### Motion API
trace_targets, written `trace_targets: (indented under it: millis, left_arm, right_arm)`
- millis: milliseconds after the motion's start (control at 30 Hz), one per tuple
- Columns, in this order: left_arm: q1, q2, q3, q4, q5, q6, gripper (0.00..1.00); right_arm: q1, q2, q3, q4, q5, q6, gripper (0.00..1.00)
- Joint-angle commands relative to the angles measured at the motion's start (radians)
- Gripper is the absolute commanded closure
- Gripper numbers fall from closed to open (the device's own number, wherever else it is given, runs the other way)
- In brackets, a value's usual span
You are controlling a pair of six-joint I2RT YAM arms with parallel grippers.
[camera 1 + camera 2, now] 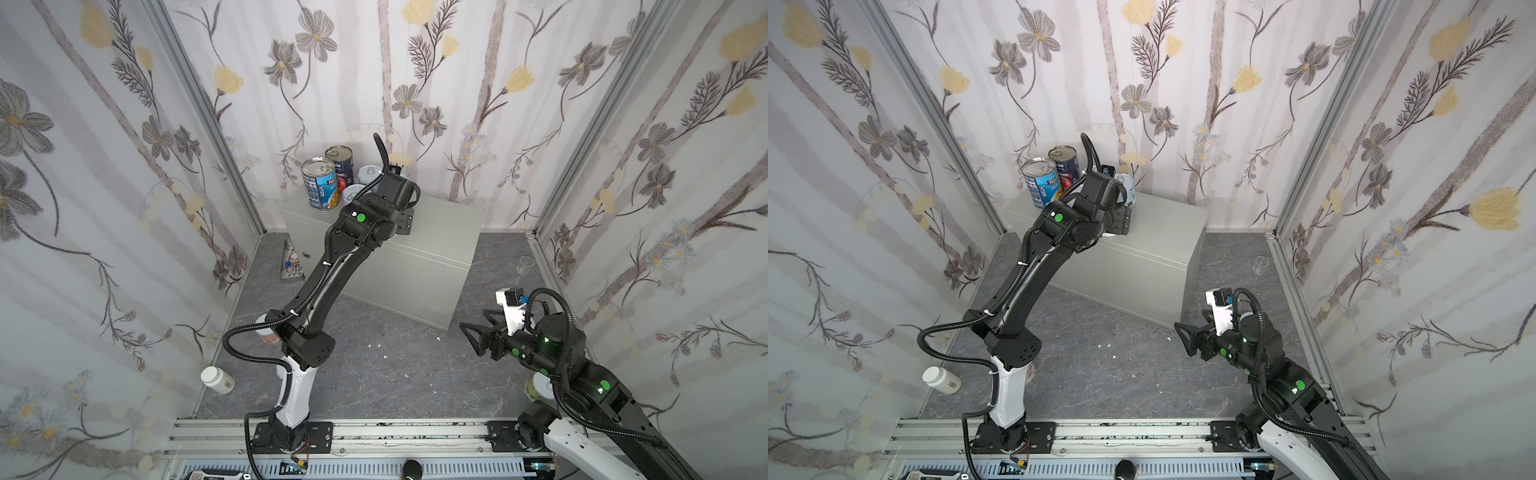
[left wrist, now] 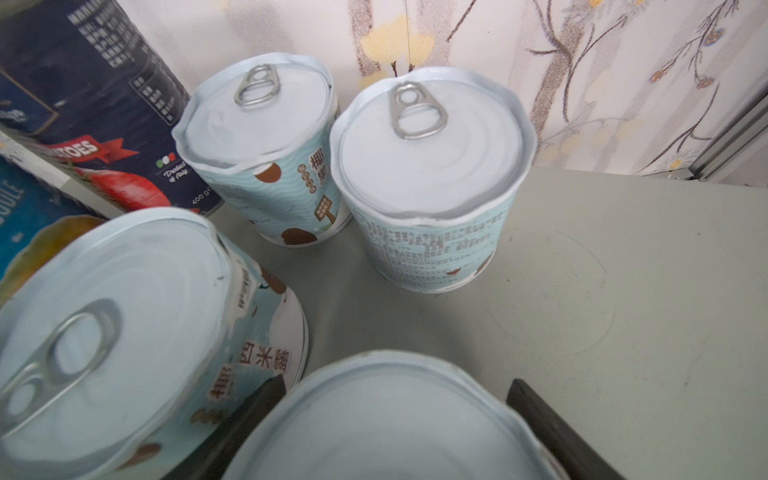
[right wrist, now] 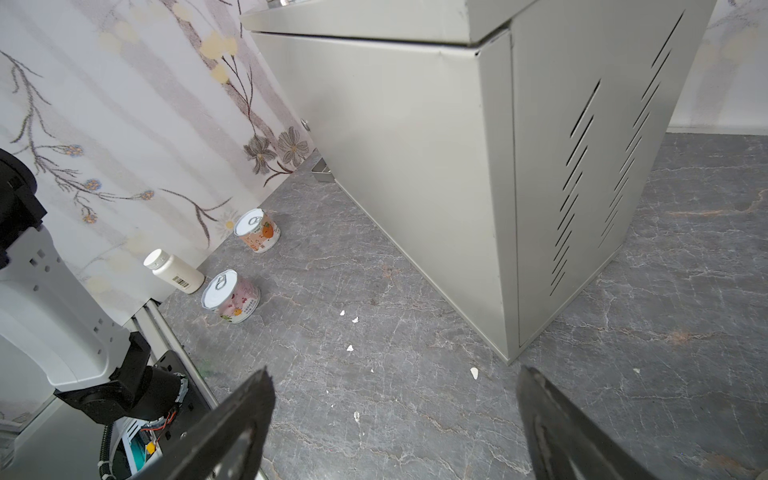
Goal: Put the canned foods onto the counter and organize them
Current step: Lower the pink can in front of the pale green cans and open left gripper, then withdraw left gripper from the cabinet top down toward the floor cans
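Observation:
On the counter (image 1: 440, 232) (image 2: 623, 270), at its back left corner, stand the canned foods: a tall blue can (image 1: 320, 183), a tall navy-red can (image 1: 340, 160) and short pale-blue cans (image 2: 266, 145) (image 2: 428, 166) (image 2: 124, 332). My left gripper (image 2: 395, 381) is open around one more short can (image 2: 386, 428), which stands on the counter between the fingers. In both top views the left wrist hides those fingers. Low over the floor by the counter's front right corner, my right gripper (image 1: 473, 328) (image 3: 394, 374) is open and empty. Two short cans (image 3: 255, 230) (image 3: 230, 297) stand on the floor.
A white pill bottle (image 1: 217, 380) (image 3: 172, 270) stands by the left wall. Another short can (image 1: 540, 388) sits by the right arm's base. A clear cup (image 1: 524, 264) stands at the right wall and a metal wedge (image 1: 292, 262) left of the counter.

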Motion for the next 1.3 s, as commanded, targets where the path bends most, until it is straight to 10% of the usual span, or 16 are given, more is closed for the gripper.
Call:
trace_targets:
  millis: [0,733,1267]
  left_arm:
    - [0.001,0.003,0.01,0.054,-0.032,0.021,0.19]
    - [0.013,0.033,0.011,0.159,-0.075,0.138,0.24]
    - [0.013,0.024,0.01,0.223,-0.074,0.181,0.09]
  right_arm:
    - [0.001,0.011,0.001,0.046,-0.013,-0.011,0.11]
    - [0.004,0.034,-0.035,0.095,-0.025,0.002,0.15]
    - [0.005,0.027,-0.062,0.132,-0.045,0.012,0.14]
